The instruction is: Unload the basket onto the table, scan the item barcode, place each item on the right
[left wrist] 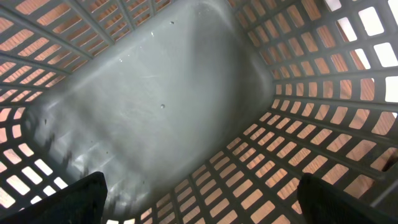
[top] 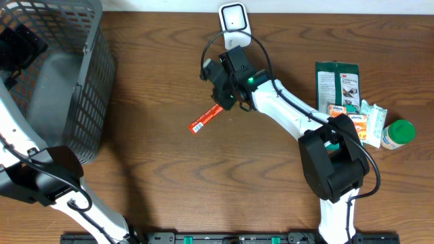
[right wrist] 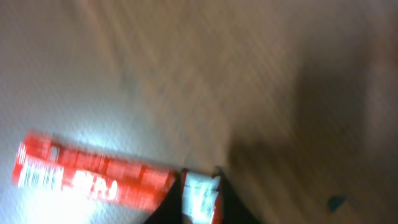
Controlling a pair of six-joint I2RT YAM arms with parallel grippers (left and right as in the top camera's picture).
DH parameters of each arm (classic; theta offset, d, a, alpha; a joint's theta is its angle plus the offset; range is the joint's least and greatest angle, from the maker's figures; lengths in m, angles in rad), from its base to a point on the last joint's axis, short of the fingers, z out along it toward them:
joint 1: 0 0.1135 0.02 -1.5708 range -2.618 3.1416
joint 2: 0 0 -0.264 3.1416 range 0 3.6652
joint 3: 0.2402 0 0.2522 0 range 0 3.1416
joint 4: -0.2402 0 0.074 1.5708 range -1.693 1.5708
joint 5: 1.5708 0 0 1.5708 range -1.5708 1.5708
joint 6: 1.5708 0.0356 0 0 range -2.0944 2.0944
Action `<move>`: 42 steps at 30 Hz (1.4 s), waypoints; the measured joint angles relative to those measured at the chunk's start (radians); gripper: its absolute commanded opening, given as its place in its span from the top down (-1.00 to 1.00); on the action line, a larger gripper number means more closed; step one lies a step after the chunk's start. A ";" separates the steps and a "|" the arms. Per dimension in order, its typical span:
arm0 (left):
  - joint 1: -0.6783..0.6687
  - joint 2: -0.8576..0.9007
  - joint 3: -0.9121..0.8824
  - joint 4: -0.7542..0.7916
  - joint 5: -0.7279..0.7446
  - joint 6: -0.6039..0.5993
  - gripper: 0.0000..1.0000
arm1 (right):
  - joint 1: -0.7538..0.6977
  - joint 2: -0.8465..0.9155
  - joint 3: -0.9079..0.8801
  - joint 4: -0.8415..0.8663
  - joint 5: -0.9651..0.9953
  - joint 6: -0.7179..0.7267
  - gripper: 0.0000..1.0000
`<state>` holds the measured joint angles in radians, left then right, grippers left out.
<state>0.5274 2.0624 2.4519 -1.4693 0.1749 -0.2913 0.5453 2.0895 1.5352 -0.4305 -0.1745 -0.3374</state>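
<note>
The item is a long red stick packet [top: 205, 119] lying slanted on the brown table, with white print at its lower-left end. My right gripper [top: 226, 102] is shut on its upper-right end. In the blurred right wrist view the red packet [right wrist: 93, 174] stretches left, and its white-labelled end points away from the fingers of my right gripper [right wrist: 200, 200]. A white scanner [top: 232, 18] stands at the table's back edge, just behind that arm. My left gripper [left wrist: 217, 208] hangs open inside the grey basket [left wrist: 155, 106], holding nothing.
The grey mesh basket [top: 88, 81] fills the back left corner. At the right lie a green pack [top: 337, 85], an orange pack [top: 352, 122], a white-green packet [top: 374, 118] and a green-capped bottle [top: 397, 133].
</note>
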 measured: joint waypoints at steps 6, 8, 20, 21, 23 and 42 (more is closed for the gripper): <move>0.000 0.000 0.000 0.000 0.000 0.000 -0.96 | 0.001 0.002 -0.001 0.113 0.015 0.150 0.86; 0.000 0.000 0.000 0.000 0.000 0.000 -0.96 | 0.001 0.011 -0.001 0.136 0.017 0.175 0.86; 0.000 0.000 0.000 0.000 0.000 0.000 -0.96 | 0.009 0.125 -0.004 0.132 0.019 0.221 0.91; 0.000 0.000 0.000 0.000 0.000 0.000 -0.96 | 0.009 0.125 -0.004 0.119 0.019 0.222 0.91; 0.000 0.000 0.000 0.000 0.000 0.000 -0.96 | 0.011 0.125 -0.004 0.067 0.018 0.224 0.91; 0.000 0.000 0.000 0.000 0.000 0.000 -0.96 | 0.019 0.088 0.016 -0.404 -0.167 0.277 0.80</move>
<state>0.5274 2.0624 2.4519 -1.4693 0.1745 -0.2913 0.5644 2.1777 1.5513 -0.8341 -0.3416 -0.0608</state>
